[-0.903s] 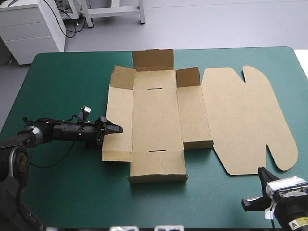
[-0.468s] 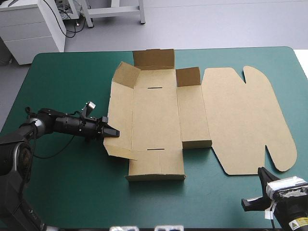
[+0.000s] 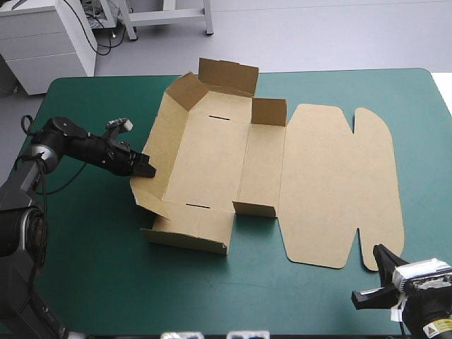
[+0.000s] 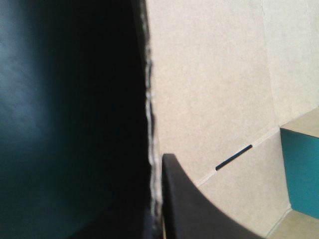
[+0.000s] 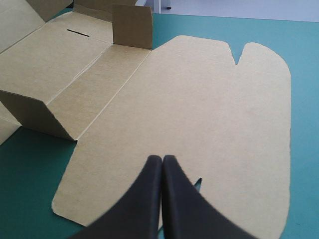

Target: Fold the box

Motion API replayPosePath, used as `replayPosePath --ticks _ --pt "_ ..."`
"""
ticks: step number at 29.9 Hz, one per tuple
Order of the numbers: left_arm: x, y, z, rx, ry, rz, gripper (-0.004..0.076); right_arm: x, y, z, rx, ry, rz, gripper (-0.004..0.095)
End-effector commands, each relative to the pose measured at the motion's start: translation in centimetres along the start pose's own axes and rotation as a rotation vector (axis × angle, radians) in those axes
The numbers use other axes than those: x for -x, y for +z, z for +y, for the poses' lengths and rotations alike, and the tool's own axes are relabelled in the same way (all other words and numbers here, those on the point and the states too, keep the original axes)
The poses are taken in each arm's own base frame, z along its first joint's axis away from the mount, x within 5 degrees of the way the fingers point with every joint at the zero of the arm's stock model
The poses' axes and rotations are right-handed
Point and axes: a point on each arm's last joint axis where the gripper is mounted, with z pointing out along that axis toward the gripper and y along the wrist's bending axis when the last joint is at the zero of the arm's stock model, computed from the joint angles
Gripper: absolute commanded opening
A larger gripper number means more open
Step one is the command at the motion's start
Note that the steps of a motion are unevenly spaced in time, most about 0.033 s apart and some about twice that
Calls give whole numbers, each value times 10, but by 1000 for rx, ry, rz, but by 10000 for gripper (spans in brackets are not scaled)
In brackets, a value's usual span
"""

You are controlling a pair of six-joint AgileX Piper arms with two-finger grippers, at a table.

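Brown box (image 3: 212, 162) lies mid-tabletop (image 3: 85, 268), only partly folded: the left gripper (image 3: 145, 171) pinches its left wall (image 3: 161, 152), tipped half up, a few short flaps (image 3: 268, 111) stand, the lid (image 3: 339, 183) lies flat, and the right gripper (image 5: 162, 159), closed and empty, hangs by the lid's near edge.

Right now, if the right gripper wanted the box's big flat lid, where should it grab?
Probably the lid's near rounded edge, coming low from the table's near side, where the right gripper sits shut. The sheet lies flat on the teal-green cover, so only an edge offers a pinch.
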Motion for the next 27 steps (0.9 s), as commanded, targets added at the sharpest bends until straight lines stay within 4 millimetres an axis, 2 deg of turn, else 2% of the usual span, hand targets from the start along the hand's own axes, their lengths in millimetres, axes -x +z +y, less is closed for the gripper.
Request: replayPosePath --ticks 1,9,14,18,21,27 --pt "22 -33 -37 36 248 -11 -8 15 -3 -2 -19 13 -103 -19" --pt "64 -77 -86 307 638 -63 -8 20 -4 1 22 138 -156 -19" --pt "81 -102 -124 424 858 -123 -8 19 -4 1 17 108 -142 -17" --pt "83 -96 -146 548 1005 -41 -8 19 -1 0 17 117 -125 -17" --pt "82 -84 -159 628 1084 39 -8 20 5 -2 18 127 -93 -17" --pt "75 -53 -196 579 1202 85 -8 21 18 -6 15 135 -27 -17"
